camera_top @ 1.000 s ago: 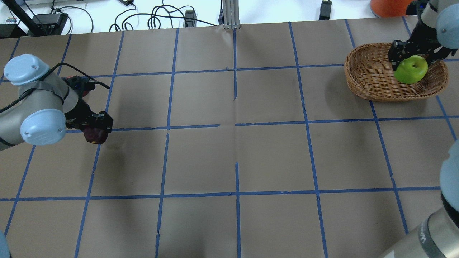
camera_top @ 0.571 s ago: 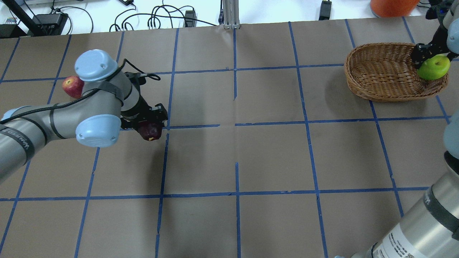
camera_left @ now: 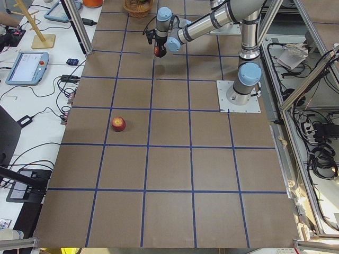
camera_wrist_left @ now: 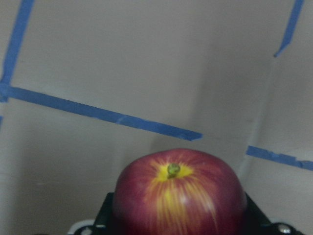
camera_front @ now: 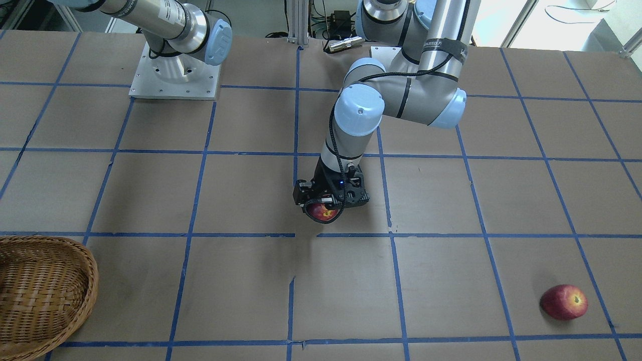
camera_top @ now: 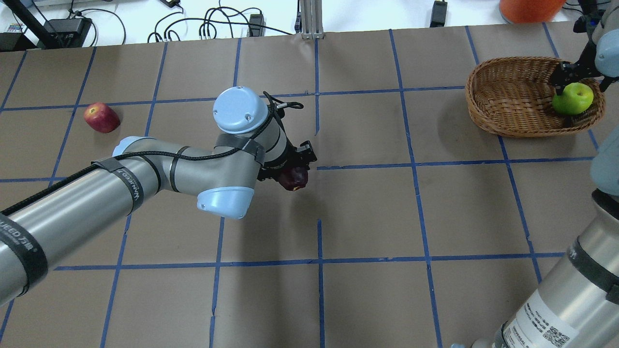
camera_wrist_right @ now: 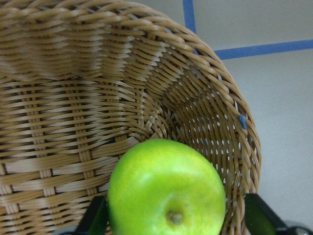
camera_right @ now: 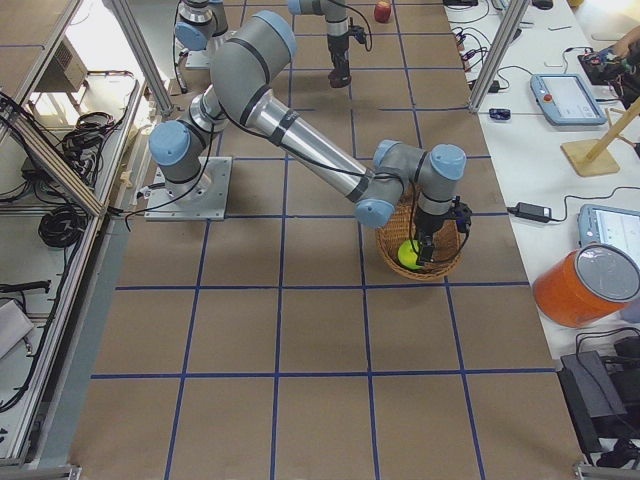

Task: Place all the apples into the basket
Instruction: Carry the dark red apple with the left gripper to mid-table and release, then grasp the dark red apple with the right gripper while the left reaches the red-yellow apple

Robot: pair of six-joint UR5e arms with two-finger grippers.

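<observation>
Key relation: the basket is lying well off to the robot's right of the left gripper and a little farther from the robot. Its long axis is running side to side, so it is offering a wide mouth.
Left gripper: it is clamping the dark apple, stem outward, above the tabletop and well apart from the basket.
Right gripper: it is straddling the green apple low inside the basket's far-right end; it is letting go.
Red apple: it is lying on the tabletop farthest from the basket, beyond the left gripper, so the left arm is nearer.
Materials: the apples are looking smooth, round and glossy, likely to roll. The basket is showing stiff woven wicker with a thick braided rim. The tabletop is wearing matte brown paper with blue tape lines.
</observation>
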